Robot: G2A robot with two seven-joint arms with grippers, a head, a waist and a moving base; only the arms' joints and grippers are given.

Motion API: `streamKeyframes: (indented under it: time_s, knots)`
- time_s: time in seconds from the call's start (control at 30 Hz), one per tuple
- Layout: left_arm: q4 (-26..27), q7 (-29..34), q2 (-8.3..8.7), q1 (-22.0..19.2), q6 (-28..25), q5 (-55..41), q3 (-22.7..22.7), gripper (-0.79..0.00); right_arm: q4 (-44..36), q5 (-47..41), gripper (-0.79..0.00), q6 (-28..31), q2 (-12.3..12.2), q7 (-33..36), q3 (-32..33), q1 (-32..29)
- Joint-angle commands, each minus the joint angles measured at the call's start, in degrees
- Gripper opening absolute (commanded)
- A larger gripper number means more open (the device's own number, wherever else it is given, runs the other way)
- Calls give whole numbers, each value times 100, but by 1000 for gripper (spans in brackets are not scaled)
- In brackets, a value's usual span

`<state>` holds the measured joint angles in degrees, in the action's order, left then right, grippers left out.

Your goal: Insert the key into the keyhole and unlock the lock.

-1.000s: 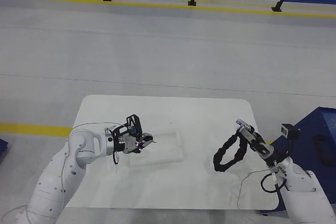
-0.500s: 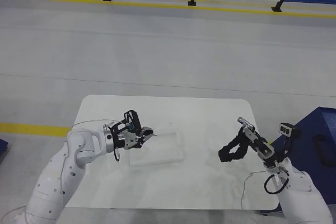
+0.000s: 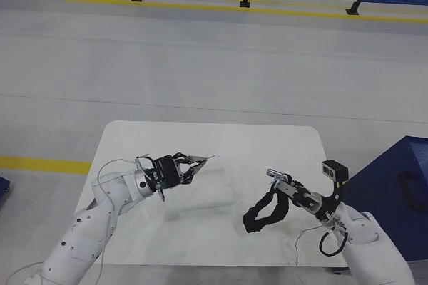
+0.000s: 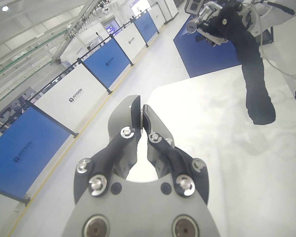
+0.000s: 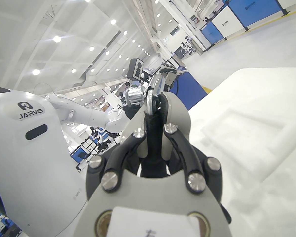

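My left pincer (image 3: pixel 198 162) is pinched narrow on a thin silvery metal key (image 4: pixel 141 114), just left of the top view's centre, over a shallow white foam tray (image 3: pixel 217 194). My right pincer (image 3: pixel 285 191), right of centre, is clamped on a black fabric-sleeved cable lock (image 3: pixel 260 214). Its chrome cylinder head (image 3: pixel 274 173) points toward the key, well apart from it. Both are above the white rounded counter (image 3: pixel 271 142).

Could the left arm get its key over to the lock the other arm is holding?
Probably yes. The lock hangs in the right gripper above the table, keyhole end facing the left gripper and its key, with only open air between them.
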<state>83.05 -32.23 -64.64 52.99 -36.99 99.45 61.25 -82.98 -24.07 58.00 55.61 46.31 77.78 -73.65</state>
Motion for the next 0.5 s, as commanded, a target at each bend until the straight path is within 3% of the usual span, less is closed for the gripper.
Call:
streamKeyframes:
  time_s: [0.0,0.23,0.33,0.47]
  knots:
    - [0,55,0,0,0,-4,1,-785,0,0,-785,0,0,0,0,0]
    - [159,-104,8,19,73,115,-16,-785,-80,-117,-785,-175,6,3,-80,-34]
    - [87,-1134,31,-59,-165,26,0,-785,-102,-864,-785,-563,-36,561,-167,78]
    - [-382,-2855,74,-330,-258,515,-144,-785,-84,-1912,-785,-1574,-156,1575,-243,435]
